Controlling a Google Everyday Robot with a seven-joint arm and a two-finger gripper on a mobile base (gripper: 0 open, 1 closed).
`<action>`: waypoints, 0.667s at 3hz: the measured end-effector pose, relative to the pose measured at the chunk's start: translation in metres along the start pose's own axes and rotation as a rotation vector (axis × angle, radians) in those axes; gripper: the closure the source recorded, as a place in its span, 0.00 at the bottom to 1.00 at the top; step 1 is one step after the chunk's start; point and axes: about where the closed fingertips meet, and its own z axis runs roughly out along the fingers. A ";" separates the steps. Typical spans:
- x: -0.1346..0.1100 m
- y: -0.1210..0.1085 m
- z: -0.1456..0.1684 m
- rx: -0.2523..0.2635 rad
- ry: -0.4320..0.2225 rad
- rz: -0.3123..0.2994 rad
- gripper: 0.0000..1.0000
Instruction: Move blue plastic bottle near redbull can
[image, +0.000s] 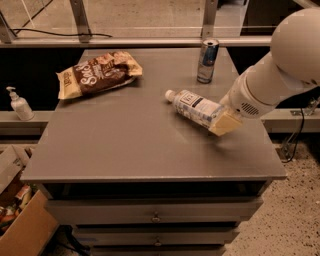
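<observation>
The blue plastic bottle is a clear pale bottle with a white cap and a white label. It points cap-first to the upper left, held off the grey table. My gripper is at the bottle's base end, right of table centre, shut on the bottle. One tan finger shows under the base. The redbull can stands upright at the table's back right, a short way beyond the bottle's cap.
A brown snack bag lies at the table's back left. A white pump dispenser stands on a ledge left of the table. A cardboard box sits on the floor at lower left. My white arm reaches in from the right.
</observation>
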 end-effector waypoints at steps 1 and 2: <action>0.011 -0.038 0.012 0.012 0.002 0.003 1.00; 0.019 -0.071 0.021 0.019 -0.001 0.009 1.00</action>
